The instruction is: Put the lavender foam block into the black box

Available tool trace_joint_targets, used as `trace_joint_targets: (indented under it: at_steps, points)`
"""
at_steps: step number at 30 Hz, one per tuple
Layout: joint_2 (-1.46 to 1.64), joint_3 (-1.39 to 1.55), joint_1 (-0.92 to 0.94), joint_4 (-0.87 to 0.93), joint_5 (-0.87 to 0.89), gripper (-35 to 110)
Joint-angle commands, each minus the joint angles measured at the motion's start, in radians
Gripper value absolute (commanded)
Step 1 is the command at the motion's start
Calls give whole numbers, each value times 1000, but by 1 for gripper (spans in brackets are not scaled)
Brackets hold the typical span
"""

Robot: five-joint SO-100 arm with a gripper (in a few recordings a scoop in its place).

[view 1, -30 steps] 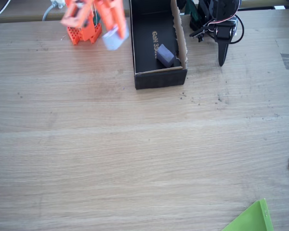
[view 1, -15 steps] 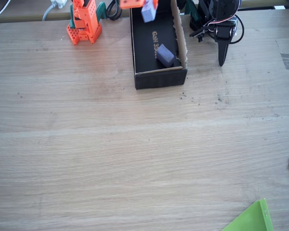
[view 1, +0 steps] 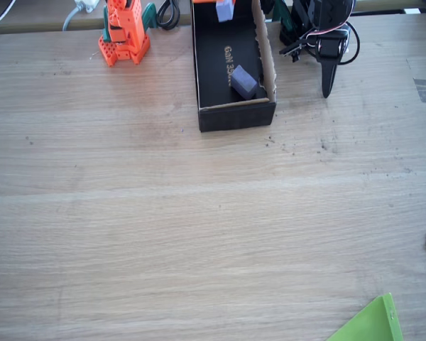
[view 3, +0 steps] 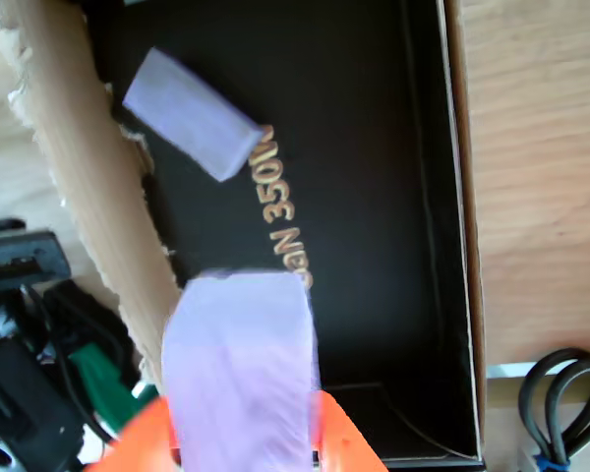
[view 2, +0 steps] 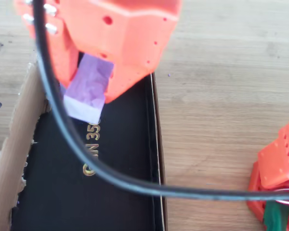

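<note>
The end effector [view 2: 94, 72] grips the block [view 3: 241, 379] above the box [view 1: 213, 117], at the bench's far edge. Released near the cardboard wall [view 3: 98, 187], it could bounce out.

bright, even daylight on the table [view 1: 199, 213]; shadows soft and short; the box [view 1: 220, 64] floor reads deep black; overhead view close, the cable [view 2: 86, 159] soft; in the wrist view the block [view 3: 241, 364] is blurred.
</note>
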Motion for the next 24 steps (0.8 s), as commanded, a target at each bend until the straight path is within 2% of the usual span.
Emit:
trace_joint_targets:
  at_steps: [1,12,18,20,23,24]
  points:
    - [28,-28,2,12,-44,21]
    - [72,-14,9,11,-48,23]
    - [189,126,51,-58,-100,21]
    - [242,176,75,-91,-117,18]
    - [311,207,190,-127,-120,1]
    - [345,233,247,-144,-120,0]
